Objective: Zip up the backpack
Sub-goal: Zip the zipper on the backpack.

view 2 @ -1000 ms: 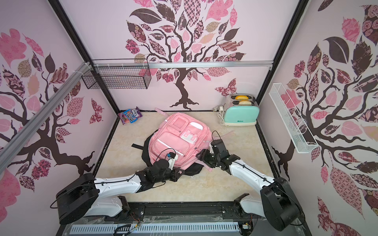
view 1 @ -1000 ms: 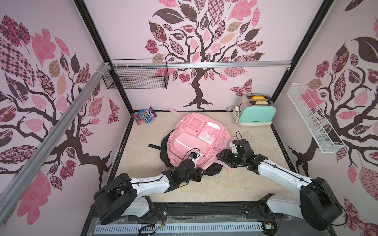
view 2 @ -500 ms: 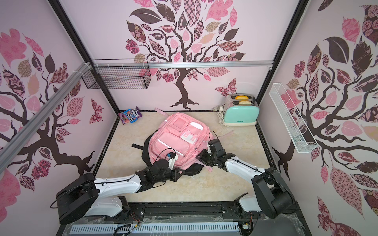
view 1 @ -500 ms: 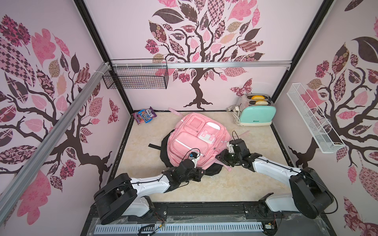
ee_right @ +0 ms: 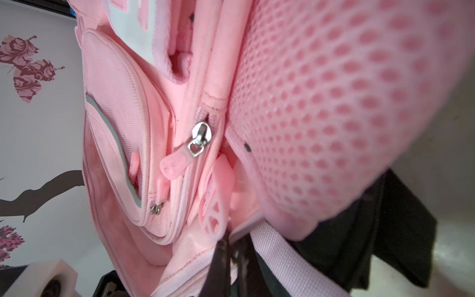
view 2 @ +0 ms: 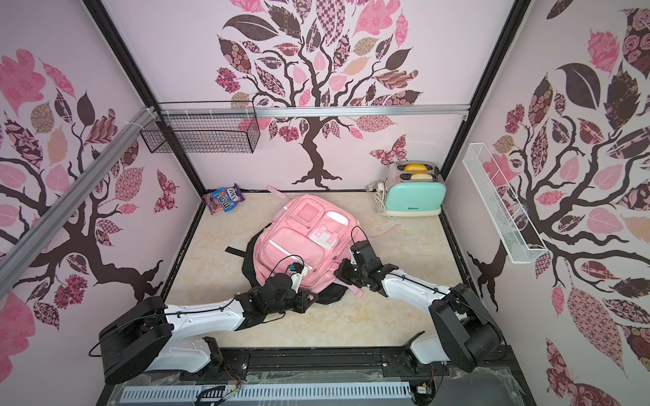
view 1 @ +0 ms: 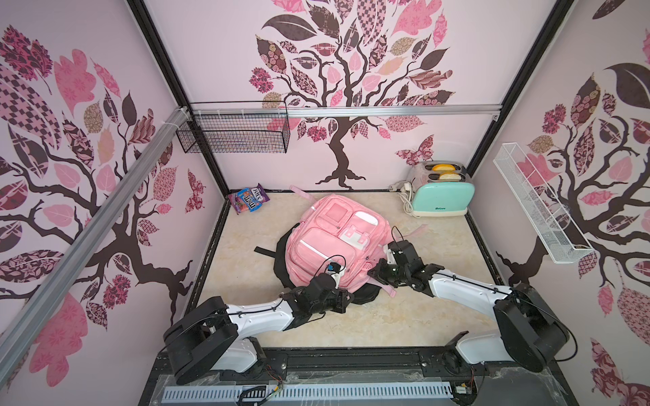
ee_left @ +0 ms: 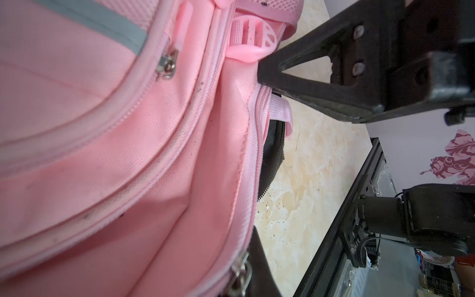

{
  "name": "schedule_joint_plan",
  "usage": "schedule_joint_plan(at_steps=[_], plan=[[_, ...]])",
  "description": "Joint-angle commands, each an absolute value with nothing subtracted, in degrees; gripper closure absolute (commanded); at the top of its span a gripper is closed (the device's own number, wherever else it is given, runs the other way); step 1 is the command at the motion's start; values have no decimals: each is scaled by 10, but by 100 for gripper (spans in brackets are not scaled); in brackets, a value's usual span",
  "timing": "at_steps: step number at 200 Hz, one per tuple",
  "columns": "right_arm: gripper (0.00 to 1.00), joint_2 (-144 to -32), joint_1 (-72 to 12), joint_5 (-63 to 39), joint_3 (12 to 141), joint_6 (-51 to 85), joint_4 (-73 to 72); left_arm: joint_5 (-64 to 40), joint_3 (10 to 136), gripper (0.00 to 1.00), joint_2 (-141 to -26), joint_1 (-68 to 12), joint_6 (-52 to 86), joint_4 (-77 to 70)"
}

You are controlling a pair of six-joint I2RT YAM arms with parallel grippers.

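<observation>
The pink backpack (view 1: 334, 239) (view 2: 302, 239) lies front-up in the middle of the table, on top of a black backpack (view 1: 365, 297). My left gripper (view 1: 346, 291) (ee_left: 244, 277) is at the pink bag's near edge, shut on a metal zipper pull (ee_left: 240, 270). My right gripper (view 1: 373, 272) (ee_right: 232, 246) is at the bag's near right corner. Its black fingers (ee_right: 221, 257) are pinched together on the pink fabric edge, next to a pink strap buckle (ee_right: 213, 205). Another metal slider (ee_right: 201, 138) with a pink rubber tab sits further along that side's zipper.
A mint toaster (view 1: 441, 197) with its cord stands at the back right. A candy bag (view 1: 249, 198) lies at the back left. A black wire basket (view 1: 235, 135) and a white wire rack (view 1: 538, 207) hang on the walls. A pink strap (view 1: 415, 232) trails right of the bag.
My right gripper has reached in a little towards the bag's corner and closed on its edge. The left arm and the backpack have stayed put.
</observation>
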State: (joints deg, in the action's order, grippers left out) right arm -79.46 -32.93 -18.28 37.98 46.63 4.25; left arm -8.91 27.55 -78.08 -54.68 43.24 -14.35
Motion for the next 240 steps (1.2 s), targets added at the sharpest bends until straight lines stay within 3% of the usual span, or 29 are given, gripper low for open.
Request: schedule_joint_plan(at_steps=[1, 43, 97, 179, 240], plan=[[100, -792, -359, -210, 407, 460, 33, -106, 299, 100, -789, -557, 418, -159], [100, -776, -364, -207, 420, 454, 56, -117, 301, 100, -789, -558, 408, -154], [100, -740, -364, -106, 471, 393, 170, -84, 305, 100, -750, -554, 393, -56], [100, -810, -349, 17, 577, 352, 263, -60, 302, 100, -744, -549, 395, -22], [100, -837, -333, -14, 591, 361, 246, -59, 300, 100, -742, -546, 398, -22]])
